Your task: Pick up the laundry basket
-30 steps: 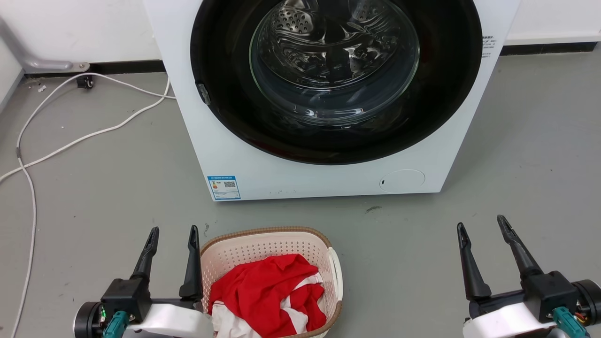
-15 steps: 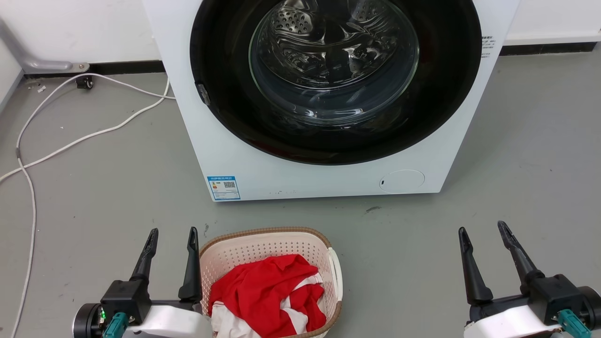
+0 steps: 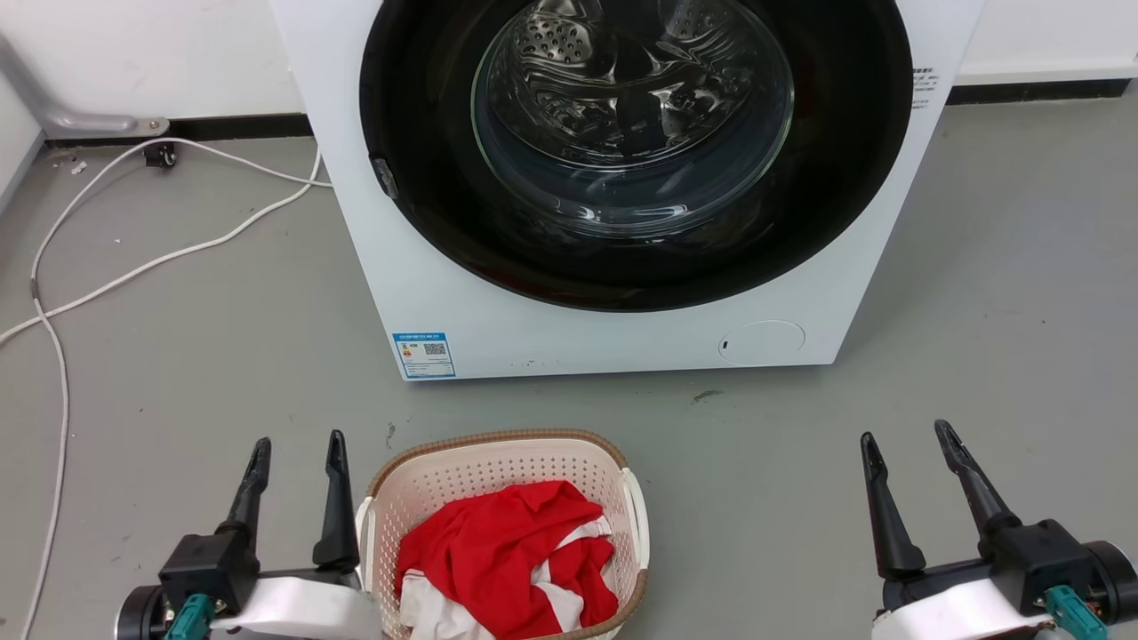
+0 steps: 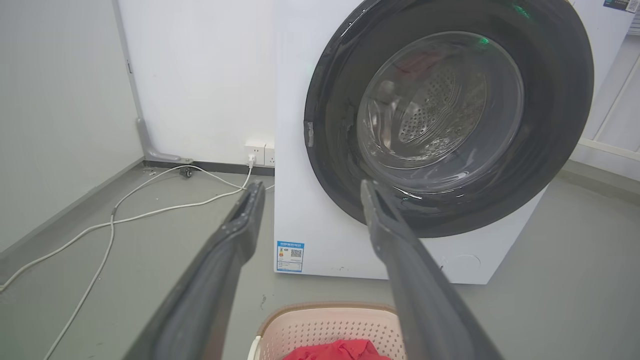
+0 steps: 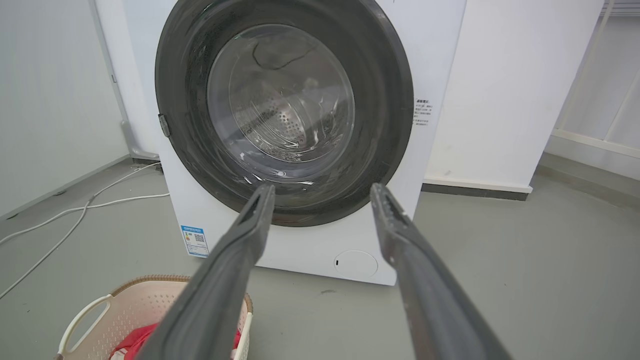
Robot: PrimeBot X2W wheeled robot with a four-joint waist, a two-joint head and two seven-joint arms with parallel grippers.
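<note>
Left gripper [image 3: 298, 440] has been shifted toward the lower-left corner of the head view, off the laundry basket [image 3: 507, 469]. The white left handle [image 3: 363, 533], covered by the inner finger half a second ago, is now exposed. Right gripper [image 3: 903, 432] is barely changed, at lower right, well apart from the basket. Both pincers are spread wide, with nothing grasped. The basket is seen at bottom centre on the grey floor [image 3: 756, 498], in front of the washing machine [image 3: 551, 342], with red-and-white clothing [image 3: 507, 551] piled inside (bottom edge cropped). The lift is judged not started: the left handle has been cleared for a grip, while the right handle [image 3: 638, 511] is not yet approached.
</note>
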